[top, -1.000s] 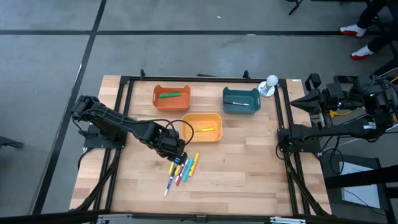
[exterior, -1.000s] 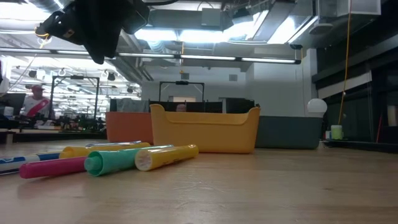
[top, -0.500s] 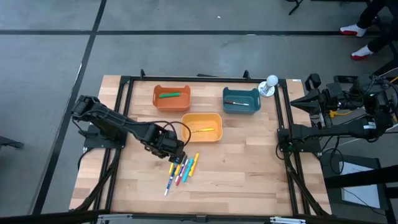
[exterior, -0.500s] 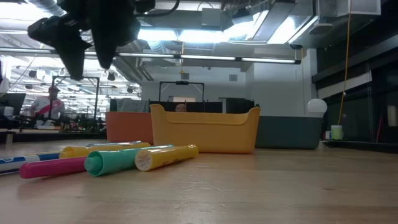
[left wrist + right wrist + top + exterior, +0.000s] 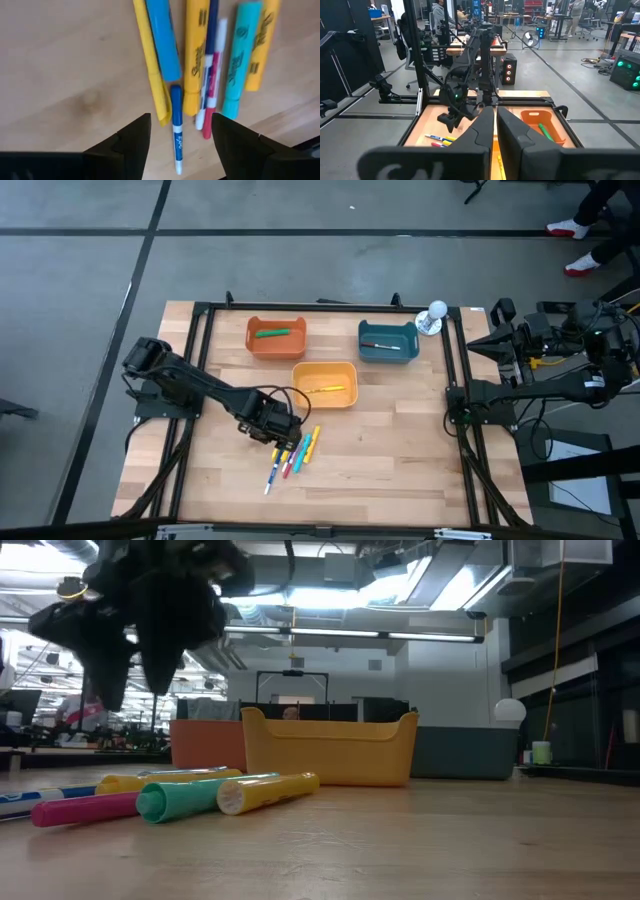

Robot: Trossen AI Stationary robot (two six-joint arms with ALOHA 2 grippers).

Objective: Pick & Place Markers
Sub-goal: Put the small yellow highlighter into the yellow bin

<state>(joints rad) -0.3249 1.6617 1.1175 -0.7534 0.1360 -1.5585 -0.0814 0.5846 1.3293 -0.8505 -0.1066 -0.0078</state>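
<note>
Left gripper (image 5: 177, 135): fingers spread, empty, poised over thin plastic markers (image 5: 295, 452) bunched lower centre, ready to pick; right gripper (image 5: 495, 125): clenched, parked at right edge

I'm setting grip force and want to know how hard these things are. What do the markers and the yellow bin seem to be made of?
Markers: probably smooth, hard plastic; the barrels are evenly coloured with printed lettering and a slight sheen. Yellow bin: apparently moulded plastic with a matte-to-satin finish, judging by its thin, uniform walls and rounded corners. Tabletop: looks like light wooden boards with visible grain.
</note>
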